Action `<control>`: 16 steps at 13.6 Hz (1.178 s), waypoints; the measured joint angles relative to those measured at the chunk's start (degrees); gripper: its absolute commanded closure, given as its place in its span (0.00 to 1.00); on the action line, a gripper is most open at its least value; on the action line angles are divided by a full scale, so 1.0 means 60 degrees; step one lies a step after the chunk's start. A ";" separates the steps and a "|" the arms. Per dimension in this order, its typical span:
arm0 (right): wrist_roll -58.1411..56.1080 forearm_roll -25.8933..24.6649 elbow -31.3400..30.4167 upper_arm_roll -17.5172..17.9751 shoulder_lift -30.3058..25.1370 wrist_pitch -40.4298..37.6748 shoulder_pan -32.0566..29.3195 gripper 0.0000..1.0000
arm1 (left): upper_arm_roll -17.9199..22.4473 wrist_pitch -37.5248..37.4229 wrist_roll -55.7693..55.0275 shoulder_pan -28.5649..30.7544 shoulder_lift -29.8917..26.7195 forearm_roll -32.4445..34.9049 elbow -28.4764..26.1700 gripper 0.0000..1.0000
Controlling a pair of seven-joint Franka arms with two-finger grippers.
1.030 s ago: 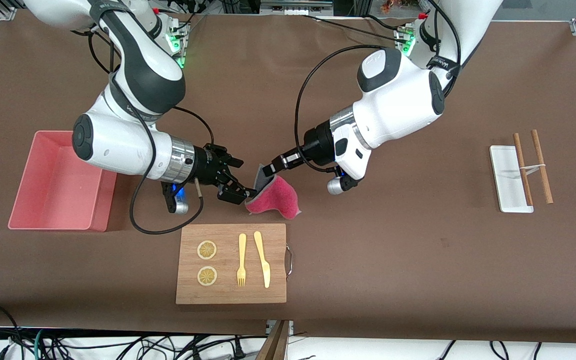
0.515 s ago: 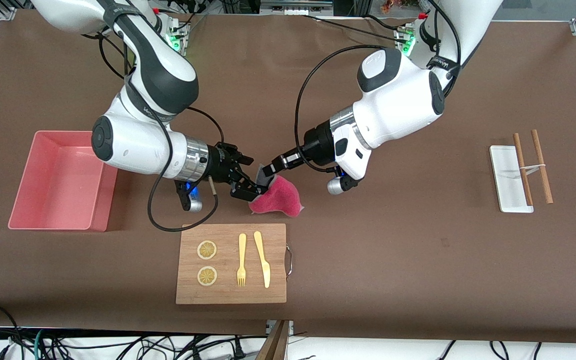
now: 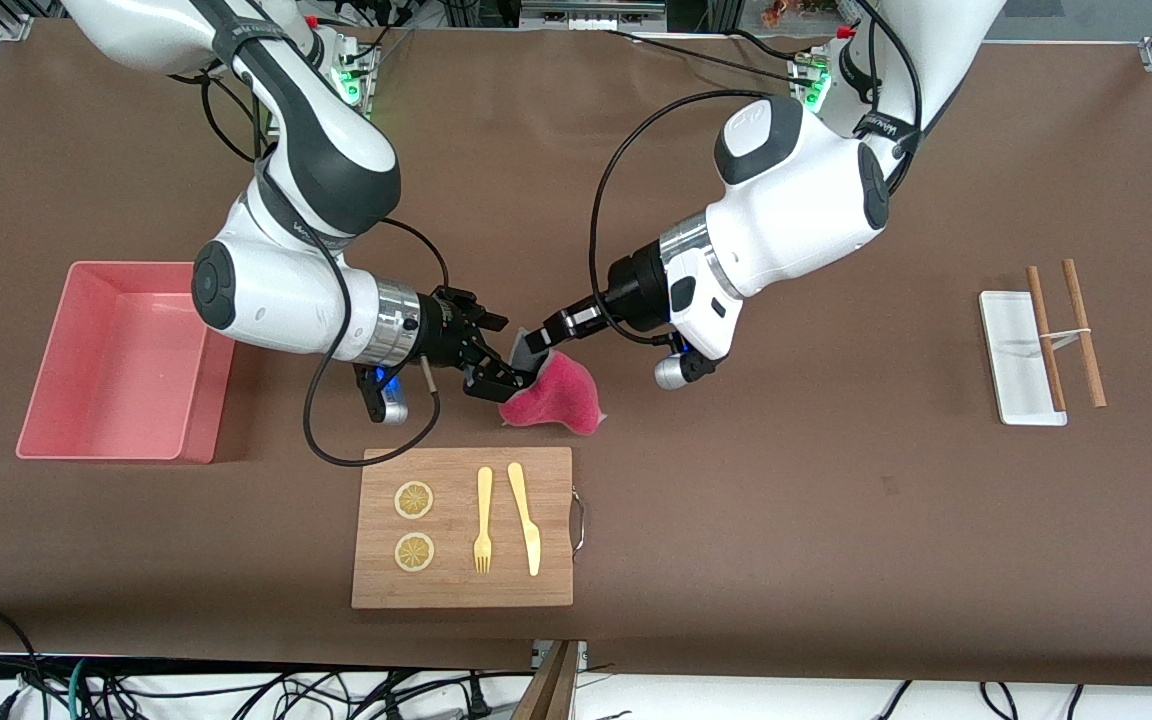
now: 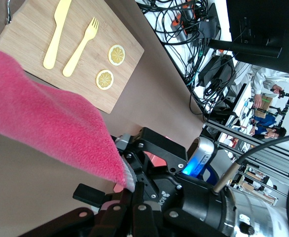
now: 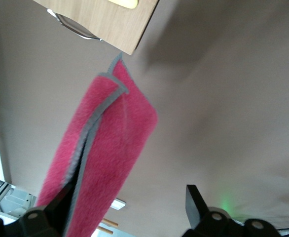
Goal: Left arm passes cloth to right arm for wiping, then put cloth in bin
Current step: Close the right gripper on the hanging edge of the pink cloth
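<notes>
The crimson-pink cloth (image 3: pixel 558 398) with its grey edge hangs from one corner, drooping above the table just farther from the front camera than the wooden board. My left gripper (image 3: pixel 534 346) is shut on that grey corner; the left wrist view shows the pinch (image 4: pixel 134 190) under the pink cloth (image 4: pixel 51 128). My right gripper (image 3: pixel 500 378) is open around the cloth's edge on the bin's side. In the right wrist view the cloth (image 5: pixel 112 143) lies against one finger while the other fingertip (image 5: pixel 195 201) stands apart. The salmon-pink bin (image 3: pixel 46 350) sits at the right arm's end.
A wooden board (image 3: pixel 461 570) with a metal handle carries a yellow fork (image 3: pixel 483 520), a knife (image 3: pixel 526 518) and two lemon slices (image 3: pixel 414 500). A white tray (image 3: pixel 1011 350) with brown chopsticks (image 3: pixel 1081 330) lies at the left arm's end.
My right arm has moved toward the left gripper, bringing its open fingers around the cloth's edge. The left arm and the cloth have stayed put.
</notes>
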 measured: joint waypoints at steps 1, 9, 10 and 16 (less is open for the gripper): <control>-0.0041 0.0000 -0.0052 0.0000 0.0048 0.0000 0.0002 0.48 | 0.0000 0.0000 0.0000 0.0002 0.0000 0.0000 0.0000 1.00; -0.0124 0.0000 -0.0105 -0.0005 0.0280 0.0033 -0.0013 1.00 | 0.0004 0.0000 0.0000 0.0017 0.0000 0.0000 0.0000 1.00; -0.0125 0.0000 -0.0105 -0.0009 0.0280 0.0042 -0.0024 1.00 | 0.0004 0.0000 0.0000 0.0017 0.0000 0.0000 0.0000 1.00; -0.0159 0.0000 -0.0105 -0.0031 0.0282 0.0062 -0.0031 1.00 | 0.0005 0.0000 0.0000 0.0025 0.0000 0.0000 0.0000 1.00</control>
